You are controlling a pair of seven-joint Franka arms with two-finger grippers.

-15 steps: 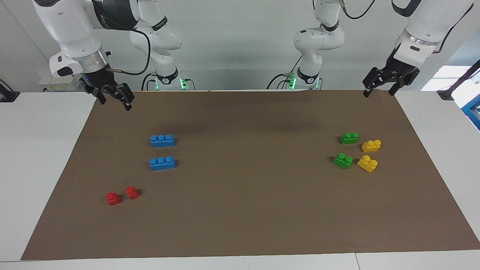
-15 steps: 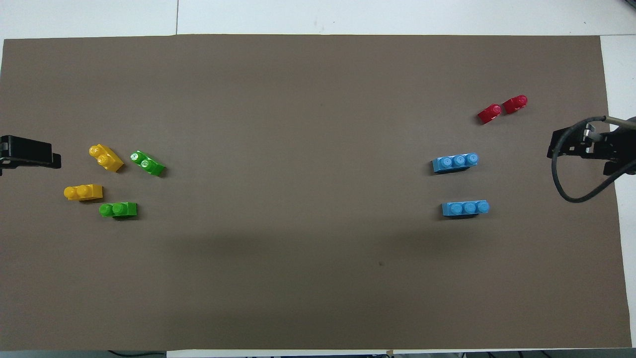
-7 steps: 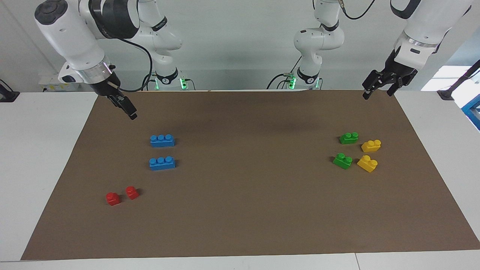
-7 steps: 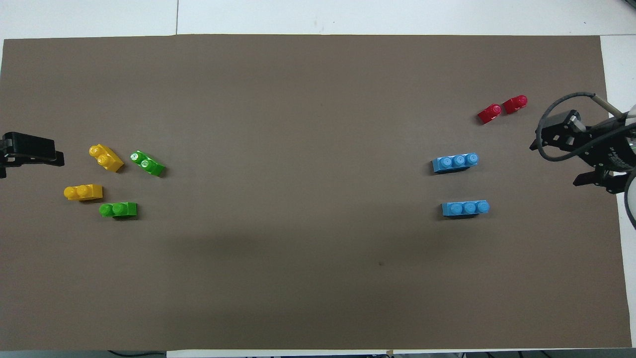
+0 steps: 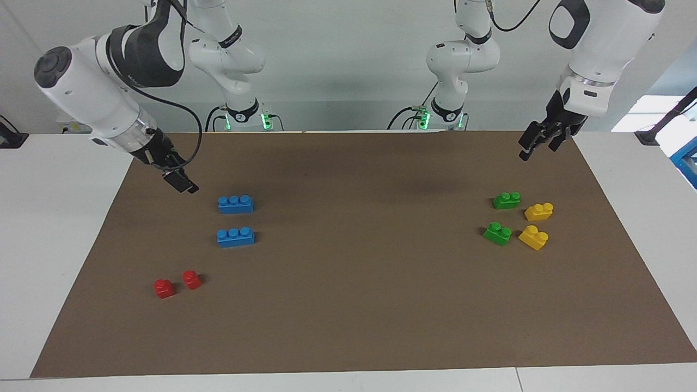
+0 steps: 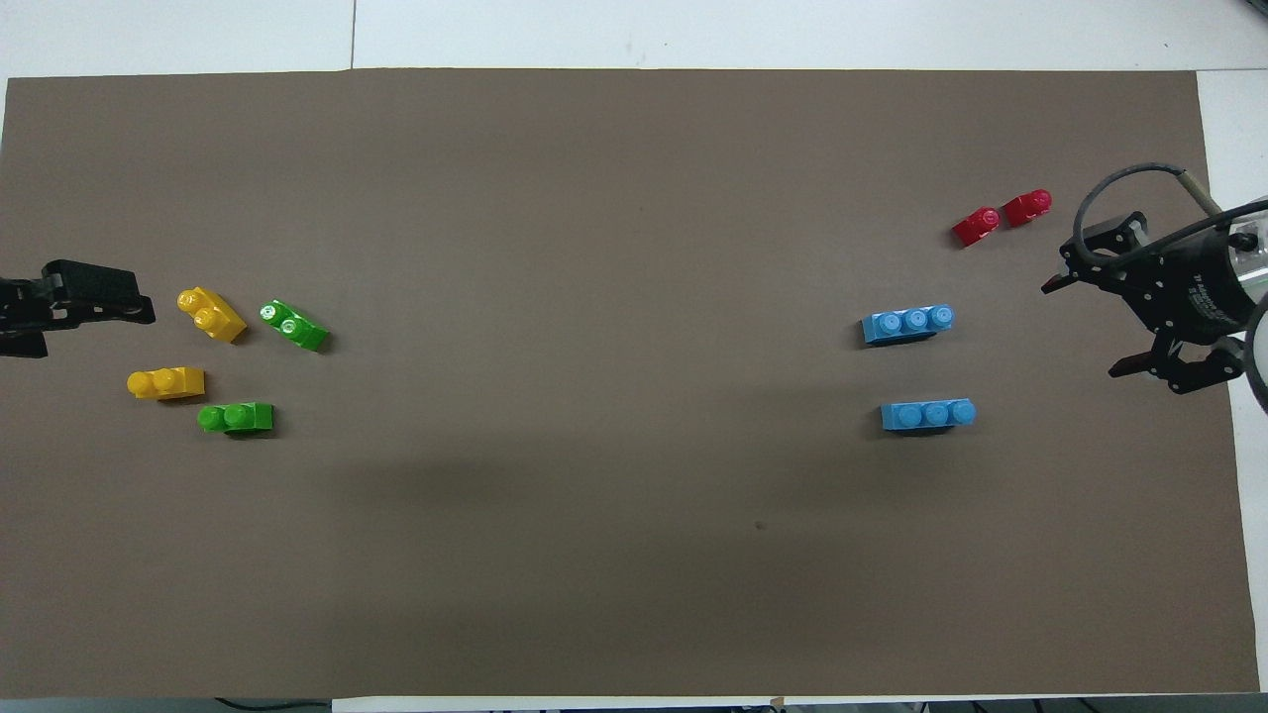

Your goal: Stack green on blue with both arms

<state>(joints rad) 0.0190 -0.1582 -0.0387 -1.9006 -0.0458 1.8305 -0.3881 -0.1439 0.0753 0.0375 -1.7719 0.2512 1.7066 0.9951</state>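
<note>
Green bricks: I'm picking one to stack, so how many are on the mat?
2, both toward the left arm's end: one green brick nearer the robots, the other green brick farther. None appears hidden.

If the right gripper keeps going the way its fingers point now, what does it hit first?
The right gripper, open and up over the mat's edge, points down and toward the blue bricks. Most likely it meets the bare mat just short of the nearer blue brick; depth is hard to judge.

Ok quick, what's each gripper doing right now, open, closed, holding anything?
Left gripper: open, empty, in the air above the mat's edge by the green bricks.
Right gripper: open, empty, over the mat beside the blue bricks.
</note>
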